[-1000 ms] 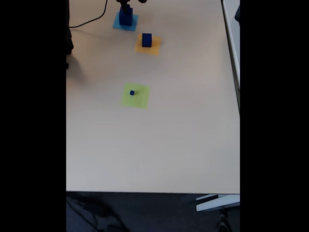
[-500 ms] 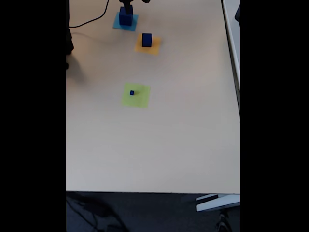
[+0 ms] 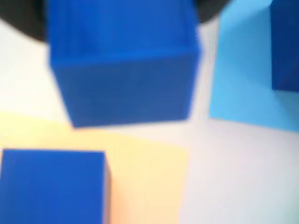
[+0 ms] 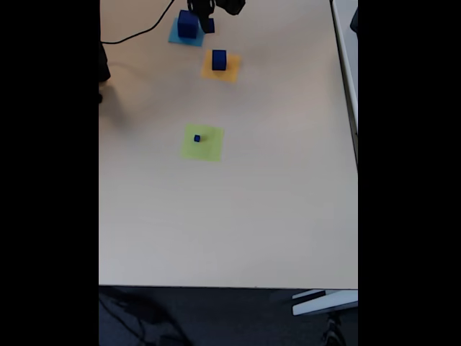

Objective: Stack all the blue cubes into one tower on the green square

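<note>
**Pincer at far edge by large cube; cubes on three separate squares**

Fixed view: pincer [image 4: 208, 26] sits at the top edge of the surface [image 4: 274, 202], just right of the large cube [image 4: 189, 23]. It's dark and tiny here, and the jaws are not readable, so I can't tell if it's released or clenched. The large cube stands on the light-blue square [image 4: 178, 37], apart from the pincer as far as the res. allows. The medium cube [image 4: 219, 60] stands on the orange square [image 4: 229, 72], below and right of the light-blue one. The small cube [image 4: 197, 138] sits on the green square [image 4: 205, 148], upper-left part, well apart from the large and medium cubes. No tower is built: each of these three cubes stands alone on its own square. A black cable [image 4: 137, 32] runs across the top-left of the surface.

Wrist view (very blurred): a dark blue block [image 3: 121, 65] lies close to the lens at top centre. It's possibly something in the pincer or part of it, can't tell which. The light-blue square [image 3: 243, 74] is at right, with the large cube [image 3: 286, 46] cut off by the right edge. The orange square [image 3: 145, 177] is at the bottom, with the medium cube [image 3: 51, 186] on it at bottom left. Pale surface [image 3: 243, 177] shows btw. the two squares.
</note>
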You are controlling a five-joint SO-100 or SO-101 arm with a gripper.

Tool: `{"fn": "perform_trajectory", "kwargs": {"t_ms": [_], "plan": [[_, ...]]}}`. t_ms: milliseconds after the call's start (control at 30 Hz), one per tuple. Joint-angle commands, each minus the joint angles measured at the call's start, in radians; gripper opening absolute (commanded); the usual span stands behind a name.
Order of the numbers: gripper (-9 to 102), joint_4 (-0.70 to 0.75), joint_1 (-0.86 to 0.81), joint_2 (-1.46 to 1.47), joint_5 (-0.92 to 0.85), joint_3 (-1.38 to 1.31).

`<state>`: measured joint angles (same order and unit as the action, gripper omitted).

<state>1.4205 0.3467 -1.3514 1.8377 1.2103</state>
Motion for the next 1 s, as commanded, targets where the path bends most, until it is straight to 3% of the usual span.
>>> {"fn": "perform_trajectory", "kwargs": {"t_ms": [0,500,967], "plan": [[7,-0.052,-0.028,-0.094,-0.043,-0.011],[5,-0.227,-0.081,-0.097,-0.115,0.130],[6,-0.305,-0.092,-0.104,-0.129,0.229]]}}
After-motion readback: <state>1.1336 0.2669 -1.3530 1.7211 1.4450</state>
